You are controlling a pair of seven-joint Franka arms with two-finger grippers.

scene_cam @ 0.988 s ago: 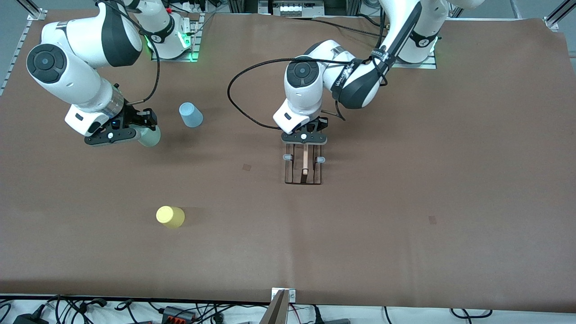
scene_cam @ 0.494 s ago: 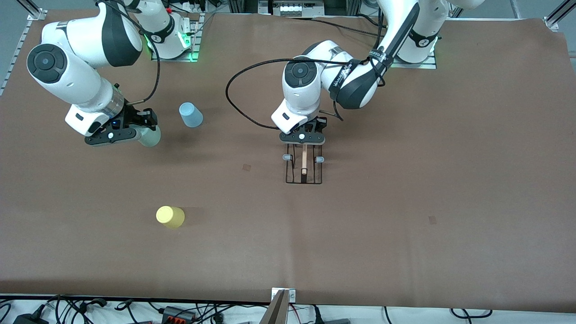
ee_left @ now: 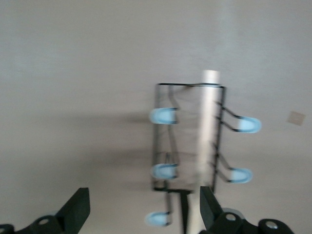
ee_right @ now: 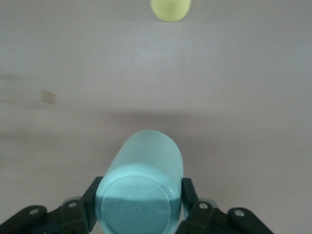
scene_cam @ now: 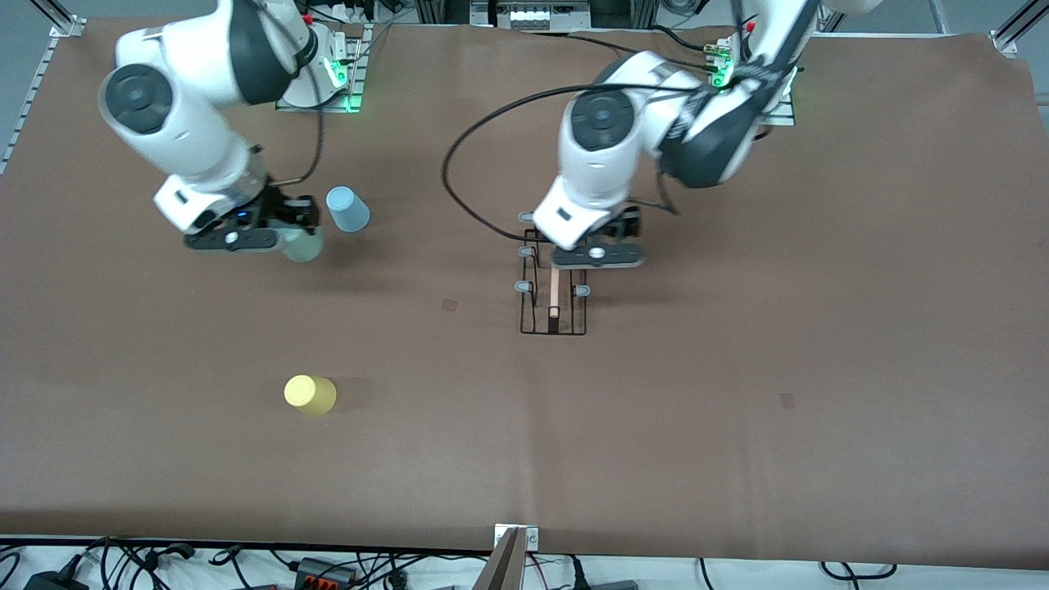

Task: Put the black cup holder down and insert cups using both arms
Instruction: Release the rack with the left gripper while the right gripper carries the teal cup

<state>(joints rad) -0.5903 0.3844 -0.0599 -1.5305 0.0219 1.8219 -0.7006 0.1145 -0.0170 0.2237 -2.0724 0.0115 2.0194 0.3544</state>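
While I watch from the front camera, the black cup holder (scene_cam: 553,288) stands on the brown worktop (scene_cam: 737,393) near its middle, wooden handle (scene_cam: 555,295) running along the top and pale-blue prong tips sticking out on both sides. My left gripper (scene_cam: 597,256) hangs over the end of the holder nearest the robot bases, and in the left wrist view its fingers (ee_left: 78,209) are spread wide with nothing between them; the holder (ee_left: 190,165) sits free below.

My right gripper (scene_cam: 246,238) is up in the air toward the right arm's end of the worktop from the holder, and its fingers (ee_right: 87,202) are clamped on the pale grey-green cup (scene_cam: 301,244), which hangs upside down in the grip with its flat bottom facing the right wrist camera (ee_right: 139,195). Just beside that gripper, the light blue cup (scene_cam: 347,209) stands upside down, farther from the front camera than the holder. Well apart from both, the yellow cup (scene_cam: 309,394) also rests upside down, nearer to the front camera than the holder.
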